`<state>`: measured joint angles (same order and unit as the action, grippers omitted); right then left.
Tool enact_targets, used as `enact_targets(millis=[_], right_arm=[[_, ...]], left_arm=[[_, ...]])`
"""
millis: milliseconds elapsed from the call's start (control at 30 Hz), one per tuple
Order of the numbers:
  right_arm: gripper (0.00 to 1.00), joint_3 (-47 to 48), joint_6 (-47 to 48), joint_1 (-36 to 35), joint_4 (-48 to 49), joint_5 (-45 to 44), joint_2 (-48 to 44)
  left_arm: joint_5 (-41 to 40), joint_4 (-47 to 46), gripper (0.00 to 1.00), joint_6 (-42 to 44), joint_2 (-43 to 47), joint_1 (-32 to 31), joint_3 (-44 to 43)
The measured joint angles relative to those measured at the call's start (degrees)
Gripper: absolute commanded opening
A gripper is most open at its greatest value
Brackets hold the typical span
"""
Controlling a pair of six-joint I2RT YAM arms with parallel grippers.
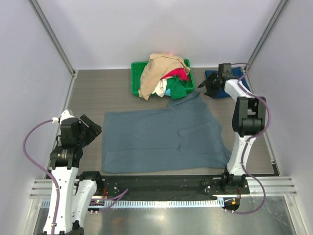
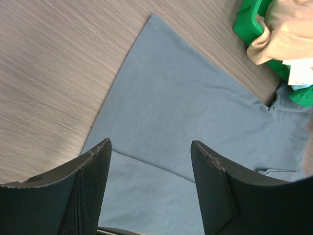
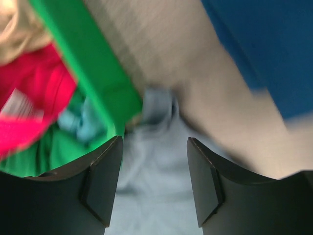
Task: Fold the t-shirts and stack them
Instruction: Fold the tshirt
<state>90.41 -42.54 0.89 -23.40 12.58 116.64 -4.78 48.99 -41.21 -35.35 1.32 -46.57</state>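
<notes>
The wooden table (image 1: 93, 93) fills the middle of the top view. The slate grey-blue t-shirt (image 1: 156, 139) lies spread flat across its centre, and one tip of it reaches up toward the lower right corner of the green bin (image 1: 135, 78).

The bin sits at upper centre, heaped with unfolded tees. A tan one (image 1: 159, 71) is draped over the top, a red one (image 1: 177, 74) lies under it, and a green one (image 1: 178, 89) spills at the right edge.

At upper right a dark navy tee (image 3: 264, 44) lies on the table as a small flat piece, apparently already folded.

My left gripper (image 2: 150, 147) hangs over the left edge of the grey shirt, fingers spread and nothing between them. My right gripper (image 3: 154, 142) is at upper right, between the bin and the navy tee. Its wrist picture is blurred, but the fingers stand apart over the shirt's upper tip and pinch nothing.

I judge that the grey shirt is laid out and its folding is about to start. Next, each gripper must come down on an edge, pinch only one layer, and carry it across without dragging the body.
</notes>
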Motion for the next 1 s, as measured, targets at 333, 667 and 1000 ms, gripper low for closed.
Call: enact_targets(millis=[333, 667, 1000], right_arm=[[0.54, 13.2, -0.4, 0.0, 1.4, 1.3, 15.3], [0.47, 11.8, -0.1, -0.5, 2.3, 1.2, 15.5], [0.18, 8.6, 0.6, -0.5, 4.2, 0.9, 14.2]], left_arm=[[0.8, -1.2, 0.66, 0.9, -0.2, 0.0, 0.0], [0.9, -1.6, 0.66, 1.0, -0.4, 0.0, 0.2], [1.0, -1.6, 0.66, 1.0, -0.4, 0.0, 0.3]])
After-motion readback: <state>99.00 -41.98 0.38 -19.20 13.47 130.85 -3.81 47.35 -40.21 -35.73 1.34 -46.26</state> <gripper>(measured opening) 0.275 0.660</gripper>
